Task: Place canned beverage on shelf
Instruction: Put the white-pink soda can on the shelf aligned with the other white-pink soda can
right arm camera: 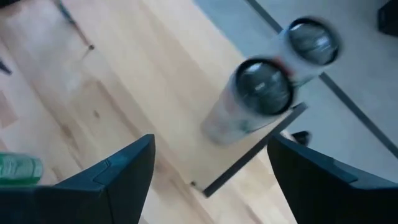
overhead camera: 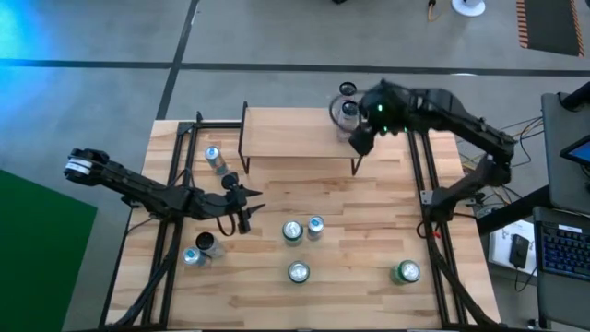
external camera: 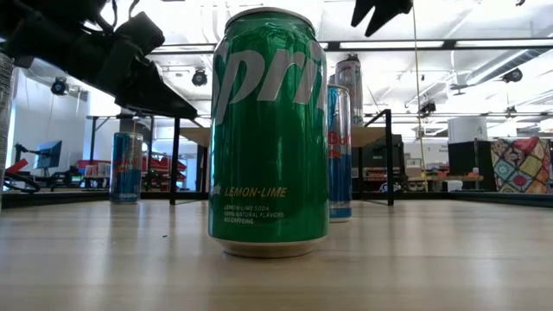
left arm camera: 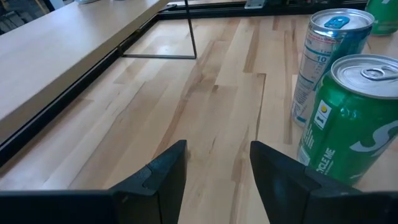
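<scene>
The shelf (overhead camera: 300, 134) stands at the far middle of the table. A silver can (right arm camera: 261, 87) stands on its far right corner, with a second can (right arm camera: 313, 40) just beyond it. My right gripper (right arm camera: 211, 143) is open and empty. It hovers above the shelf's right end (overhead camera: 359, 140), near those two cans (overhead camera: 348, 111). My left gripper (overhead camera: 247, 219) is open and empty, low over the table at left of middle. A green can (left arm camera: 354, 118) and a blue-and-silver can (left arm camera: 326, 56) stand just ahead of it, off to one side.
More cans stand on the table: one by the shelf's left legs (overhead camera: 214, 157), two at the near left (overhead camera: 195, 251), a green one at near middle (overhead camera: 298, 272) and a green one at near right (overhead camera: 407, 271). Black frame rails (overhead camera: 171, 212) run along both sides.
</scene>
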{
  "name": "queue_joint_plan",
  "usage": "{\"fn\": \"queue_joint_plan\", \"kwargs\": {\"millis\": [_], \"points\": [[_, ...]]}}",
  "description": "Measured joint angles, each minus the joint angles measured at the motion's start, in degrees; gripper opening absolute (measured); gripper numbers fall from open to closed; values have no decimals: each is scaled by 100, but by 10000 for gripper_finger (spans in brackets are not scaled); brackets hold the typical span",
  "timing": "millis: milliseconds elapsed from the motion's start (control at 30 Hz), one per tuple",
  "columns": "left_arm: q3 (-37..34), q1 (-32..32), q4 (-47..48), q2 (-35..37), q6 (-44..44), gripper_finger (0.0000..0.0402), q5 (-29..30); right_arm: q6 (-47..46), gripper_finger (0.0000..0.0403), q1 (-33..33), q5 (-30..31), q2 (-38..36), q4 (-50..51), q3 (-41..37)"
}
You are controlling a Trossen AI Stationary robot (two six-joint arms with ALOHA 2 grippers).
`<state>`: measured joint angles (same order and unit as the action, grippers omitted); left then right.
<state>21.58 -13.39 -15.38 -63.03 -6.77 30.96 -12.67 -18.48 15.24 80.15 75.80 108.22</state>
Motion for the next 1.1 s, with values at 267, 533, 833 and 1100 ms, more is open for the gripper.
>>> {"fn": "queue_joint_plan", "kwargs": {"millis": [267,533,833,1100], "points": [[0,-13,82,134,-28,168,-2,-538,297,246,-252,-1432,-1847,-2951],[81,90,83,108,39,170,-92,-697,297,624,-371,-2574,-3834,-5208],[86,103,-125,-19,25,163,-157,-1313,295,770,-1674,-3090,-6648,-7390],[87,103,-293,-17,110,162,-157,-1559,290,1198,-1735,-2853,-7701,-8035]]}}
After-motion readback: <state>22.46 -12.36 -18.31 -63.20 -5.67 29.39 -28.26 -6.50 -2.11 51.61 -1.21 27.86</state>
